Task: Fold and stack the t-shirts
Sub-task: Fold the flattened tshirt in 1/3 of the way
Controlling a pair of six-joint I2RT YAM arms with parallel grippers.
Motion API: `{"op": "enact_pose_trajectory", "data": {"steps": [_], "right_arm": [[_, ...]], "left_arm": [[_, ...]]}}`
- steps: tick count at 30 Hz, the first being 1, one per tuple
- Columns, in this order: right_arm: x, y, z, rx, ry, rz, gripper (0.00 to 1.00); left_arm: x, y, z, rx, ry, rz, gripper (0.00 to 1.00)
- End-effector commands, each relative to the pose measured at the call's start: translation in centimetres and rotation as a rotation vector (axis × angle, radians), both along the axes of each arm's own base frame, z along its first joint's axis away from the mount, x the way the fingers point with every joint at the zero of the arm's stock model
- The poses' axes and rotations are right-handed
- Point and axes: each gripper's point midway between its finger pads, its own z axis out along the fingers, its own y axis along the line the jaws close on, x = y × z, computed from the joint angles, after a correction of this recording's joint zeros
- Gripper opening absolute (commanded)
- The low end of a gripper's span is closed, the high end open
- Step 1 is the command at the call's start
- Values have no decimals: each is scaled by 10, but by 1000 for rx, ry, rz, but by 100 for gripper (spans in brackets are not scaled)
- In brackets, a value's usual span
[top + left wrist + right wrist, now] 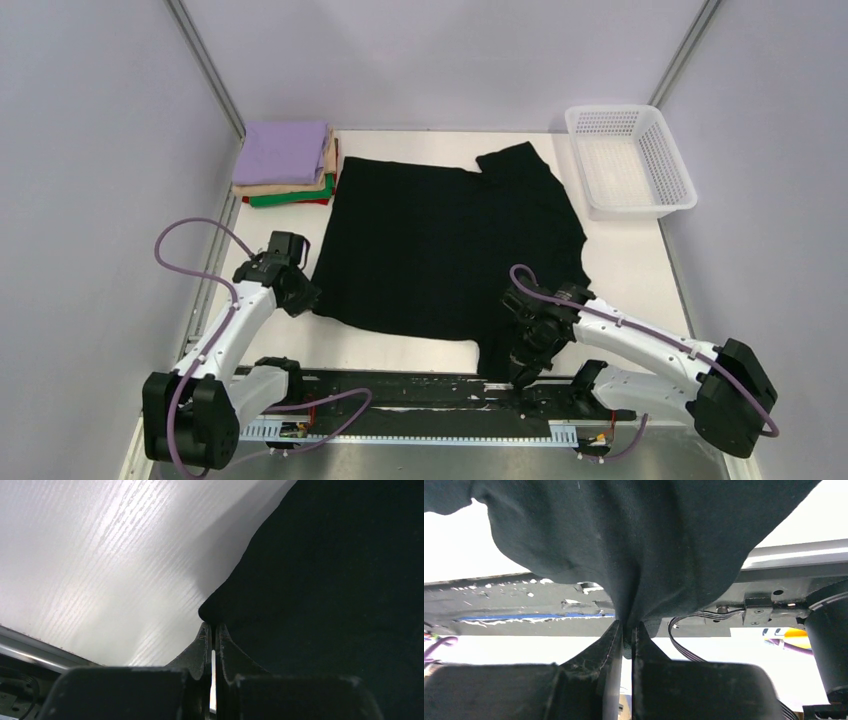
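From above, we see the black t-shirt (445, 250) spread flat across the middle of the table (640, 270). It lies apart from the folded stack (287, 165) at the far left, lavender on top, and from the white mesh basket (630, 160) at the far right. The left gripper (300, 296) sits at the shirt's near left corner and the right gripper (527, 362) at its near right end. We judge this as a hold on both ends of the near edge, so the edge can be carried over in one even fold.

In the left wrist view, the fingers (197, 652) are all but together, with the shirt corner nipped at their tips just above the table. We judge that such a shallow pinch leaves the rest of the cloth lying flat.

In the right wrist view, the fingers (609, 645) are pressed onto a gathered bunch of black cloth that fans out from their tips. The arms' base rail shows beyond it.
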Motion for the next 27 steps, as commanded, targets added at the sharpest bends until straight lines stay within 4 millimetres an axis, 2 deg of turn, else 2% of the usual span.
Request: {"op": "enact_pose_trajectory", "data": {"steps": [1, 11, 17, 27], "right_arm": [[29, 2, 18, 28, -88, -51, 6], [113, 0, 55, 133, -321, -85, 6], [158, -5, 73, 171, -421, -97, 5], [217, -27, 93, 154, -526, -138, 5]], "left_arm": [[6, -9, 5, -50, -16, 8, 0], [61, -21, 37, -93, -127, -8, 0], [89, -22, 46, -84, -148, -12, 0], [130, -18, 52, -37, -152, -1, 0]]}}
